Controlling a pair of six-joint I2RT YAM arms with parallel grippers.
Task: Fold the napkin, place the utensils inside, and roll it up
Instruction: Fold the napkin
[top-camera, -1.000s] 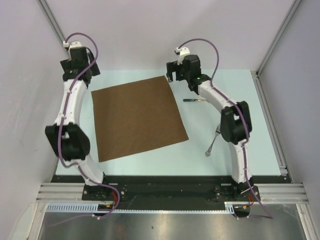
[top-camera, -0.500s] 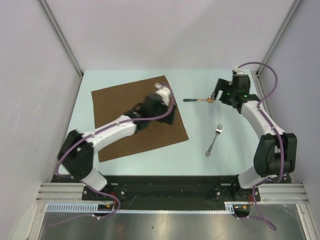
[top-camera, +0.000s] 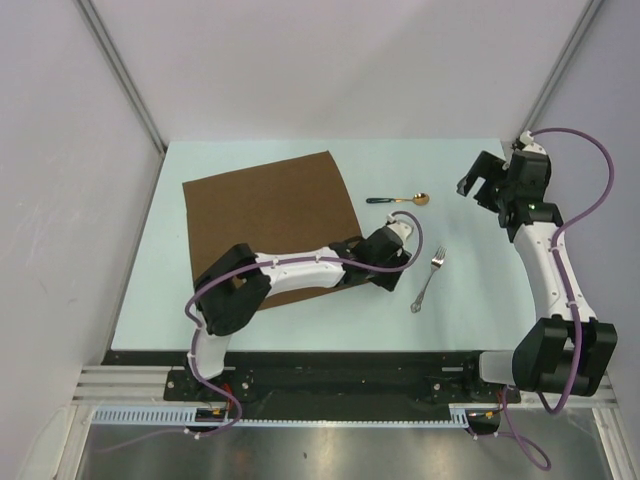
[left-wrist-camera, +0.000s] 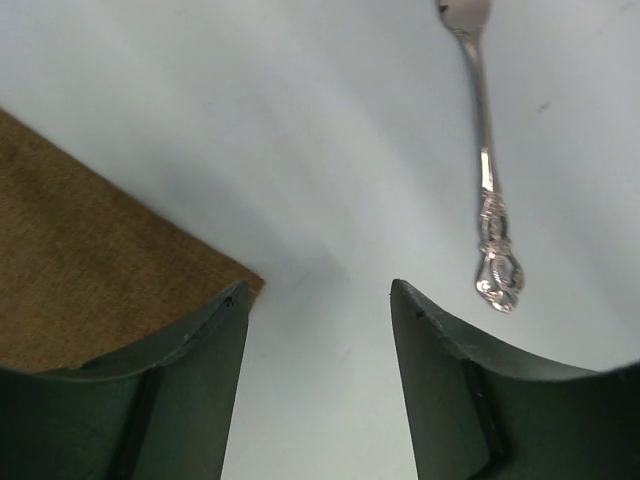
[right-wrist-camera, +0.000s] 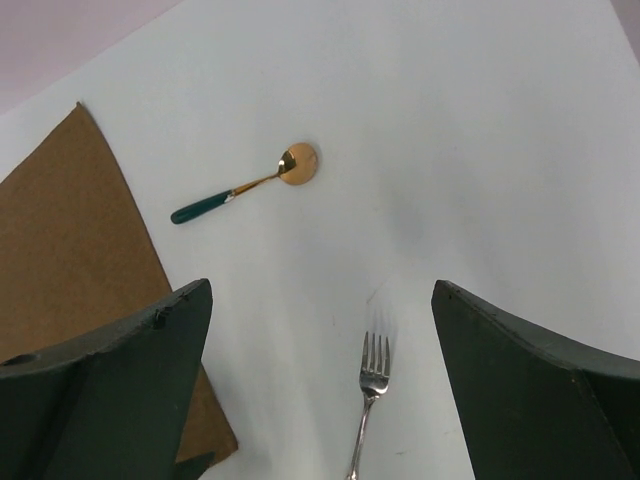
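The pale table (top-camera: 470, 300) before me carries the brown napkin (top-camera: 260, 210) flat toward its left edge, with the spoon (top-camera: 398, 200) and fork (top-camera: 428, 280) right of centre.

- We see a pale blue-green table (top-camera: 250, 160) under soft, even light
- We find plain whitish walls on three sides: back wall (top-camera: 340, 60), left wall (top-camera: 60, 200), right wall (top-camera: 610, 80)
- We see grey metal posts (top-camera: 120, 70) at both far corners
- At the near edge we see an aluminium rail (top-camera: 130, 380), then a brushed steel sheet (top-camera: 340, 450)

A pale blue tabletop (top-camera: 470, 300) sits between plain lilac walls (top-camera: 340, 60). 2 aluminium posts (top-camera: 122, 75) rise at its far left and far right corners. Along its near edge runs a black base plate (top-camera: 340, 372), then a brushed metal sheet (top-camera: 350, 450).
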